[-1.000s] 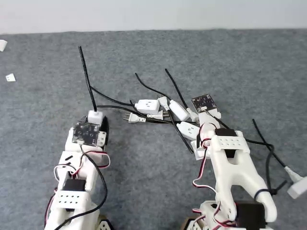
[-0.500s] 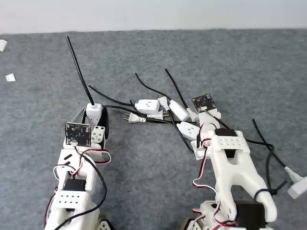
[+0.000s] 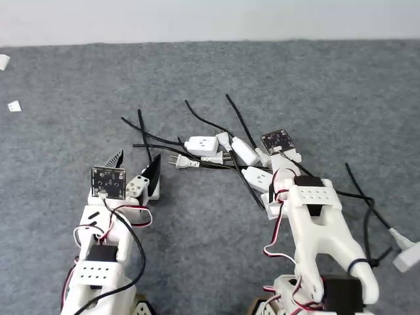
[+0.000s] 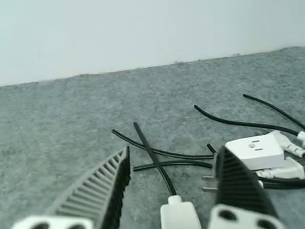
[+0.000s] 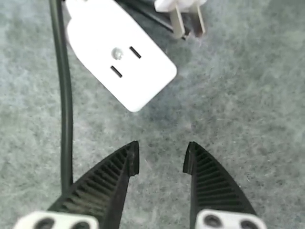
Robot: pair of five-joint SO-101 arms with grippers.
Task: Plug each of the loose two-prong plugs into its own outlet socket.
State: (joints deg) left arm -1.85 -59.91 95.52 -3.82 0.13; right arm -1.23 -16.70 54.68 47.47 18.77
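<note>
Nearest to me on the left side, the left gripper (image 4: pixel 174 151) sits low over the gray carpet (image 3: pixel 79 79) with its ribbed black fingers spread wide. A white outlet socket (image 4: pixel 178 215) lies in the gap between them. Neither finger looks pressed against it, though its near end is cut off from my view. Its black cord (image 4: pixel 151 160) runs away from me across the carpet.

On the right side, the right gripper (image 5: pixel 161 153) hangs just above the carpet with its fingers parted and only carpet between the tips. Just past those tips lies a flat white socket (image 5: pixel 121 55), face up with two slots and a small screw showing, apart from both fingers. A black cable (image 5: pixel 64 95) runs along one side of it and passes close by one finger. Beyond the socket's far corner I see the two metal prongs of a plug (image 5: pixel 187 21). They are bare and not in any slot.

Farther out, near the middle of the carpet, a two-prong plug (image 3: pixel 184 162) lies loose on its side, prongs toward the left. Just behind it is a white socket block (image 3: pixel 201 144), close by but not joined to it. More black cords cross and tangle between that block and the right arm.

Off at the right edge lies a white cord end (image 3: pixel 405 252), well apart from the rest. Two small white scraps (image 3: pixel 14 105) lie far to the left, and a pale wall (image 4: pixel 143 33) closes the back.
</note>
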